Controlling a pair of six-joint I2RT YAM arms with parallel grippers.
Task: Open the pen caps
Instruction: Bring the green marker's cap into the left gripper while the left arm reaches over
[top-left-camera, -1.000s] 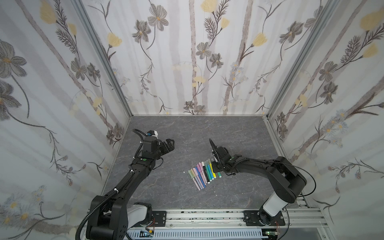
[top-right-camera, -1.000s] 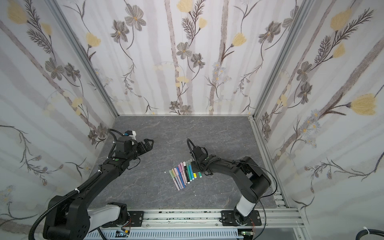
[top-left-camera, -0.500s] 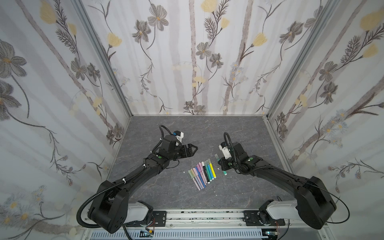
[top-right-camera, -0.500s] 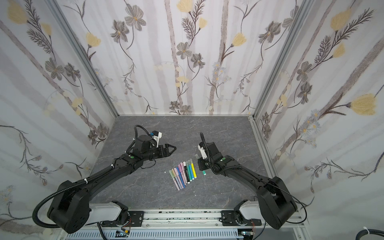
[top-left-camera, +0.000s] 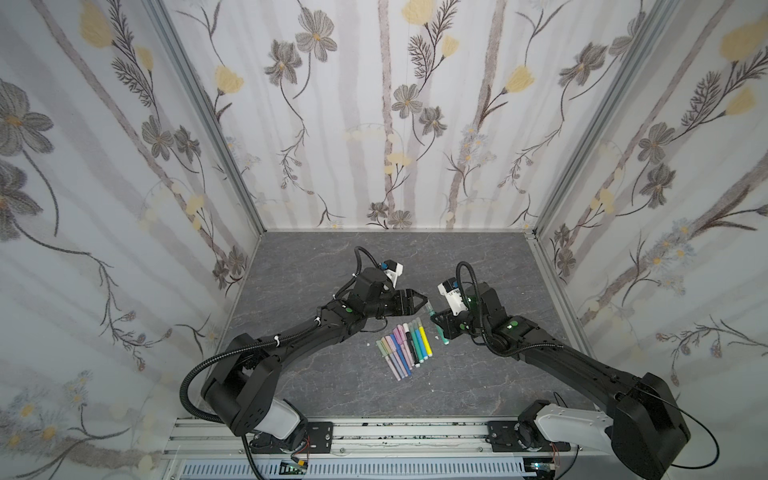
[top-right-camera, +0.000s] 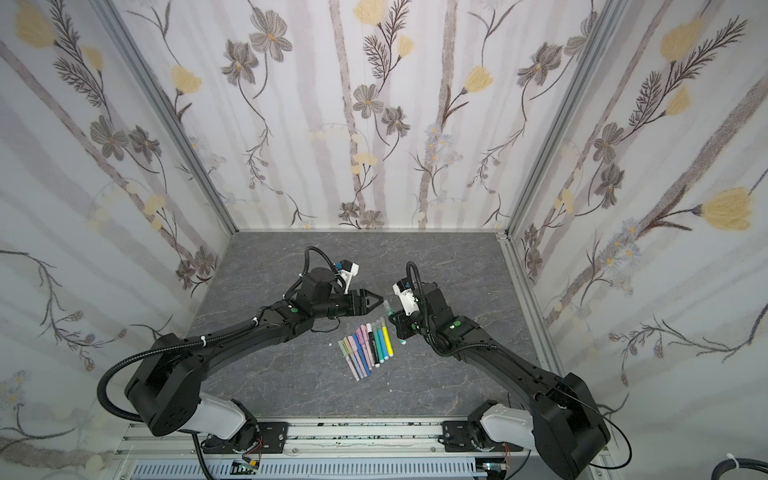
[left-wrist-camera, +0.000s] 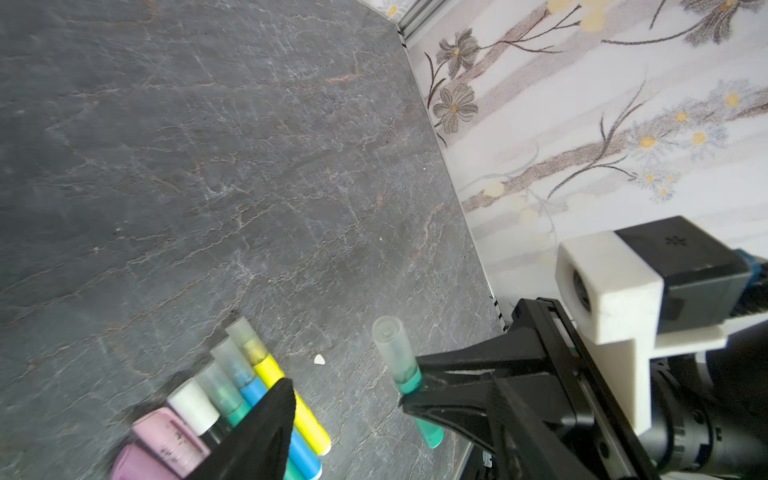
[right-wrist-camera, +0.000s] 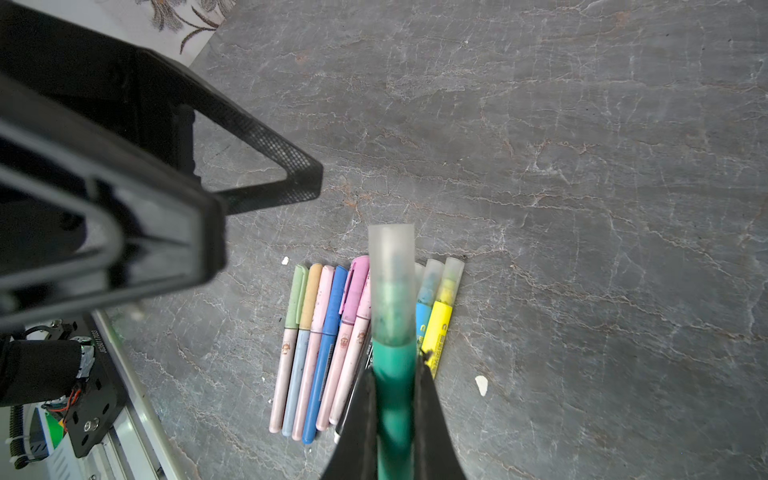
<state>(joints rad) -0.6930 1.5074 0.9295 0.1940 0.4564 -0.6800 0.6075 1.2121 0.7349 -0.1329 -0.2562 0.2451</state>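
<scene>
Right wrist view: right gripper clamps teal pen, cap protruding.

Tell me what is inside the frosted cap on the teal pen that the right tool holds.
Through the frosted cap a dull green mass shows: the front end of the teal pen. The cloudy plastic blurs the shape of the tip itself.

Black arms, white mounts, ribbed cables
</scene>
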